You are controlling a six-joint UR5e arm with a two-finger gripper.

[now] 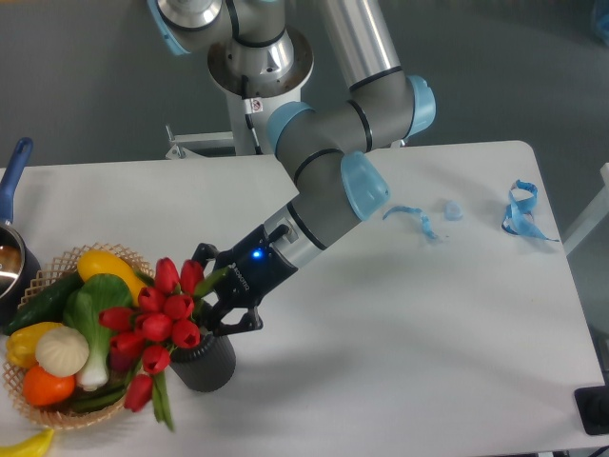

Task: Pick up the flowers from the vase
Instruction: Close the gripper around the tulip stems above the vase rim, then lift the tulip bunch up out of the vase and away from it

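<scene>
The flowers (157,319), a bunch of red tulips with green stems and leaves, stand in the vase (205,364), a short dark grey cylinder left of the table's middle near the front. The heads lean left over the basket. My gripper (225,289) reaches in from the right just above the vase mouth. Its black fingers (204,255) are closing, one behind the stems and one in front, with the stems between them. Whether the pads press on the stems is hidden by leaves and blooms.
A wicker basket (52,411) of vegetables sits directly left of the vase, touching the tulip heads. A pot with a blue handle (13,181) is at the far left edge. Blue ribbon scraps (521,211) lie at the right rear. My arm crosses the table's middle.
</scene>
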